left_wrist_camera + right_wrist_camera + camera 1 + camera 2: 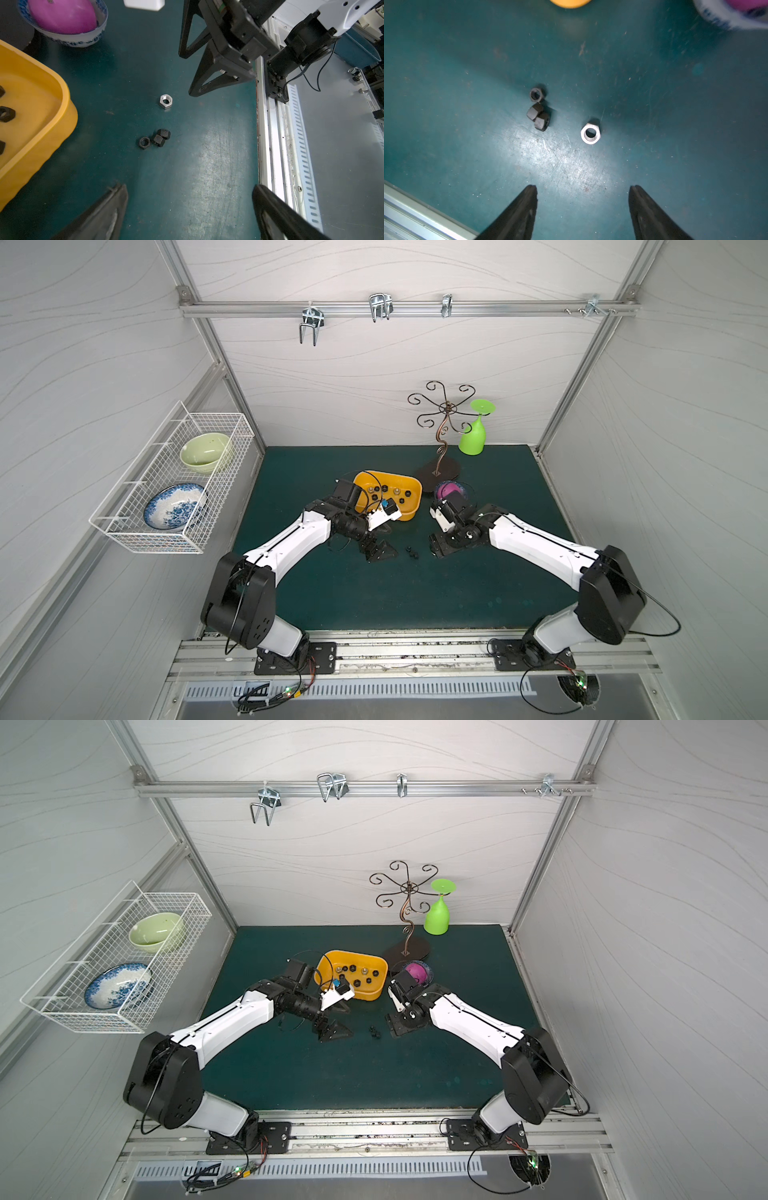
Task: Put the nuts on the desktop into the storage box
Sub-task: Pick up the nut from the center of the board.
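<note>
right gripper (583, 187) has its jaws apart with nothing between them, hanging low over the desktop (467, 62) just short of the silver nut (590, 133); left gripper (189, 187) is spread wide and empty too, facing the same patch from the other side; four nuts remain on the desktop: the silver one lying flat, hole up, on its own, and three black nuts (538, 112) touching each other near it, one flat, two tipped on edge; all sit between the two grippers, near the storage box (62, 89), which already holds several loaded nuts (397, 491); handling guess: solid metal, rigid, light for these fingers, smooth faces, so likely to skate or flip if pinched off-centre; best hold is across two opposite flats with the tips right down on the mat; silver nut looks the easy pick, nothing crowding it; the black cluster is riskier, closing on it could catch two or scatter them, so take the flat outer one alone; release low inside the box so nothing bounces out; keep clear of the bowl (99, 31) with the pink ball (62, 16) next to the box.
</note>
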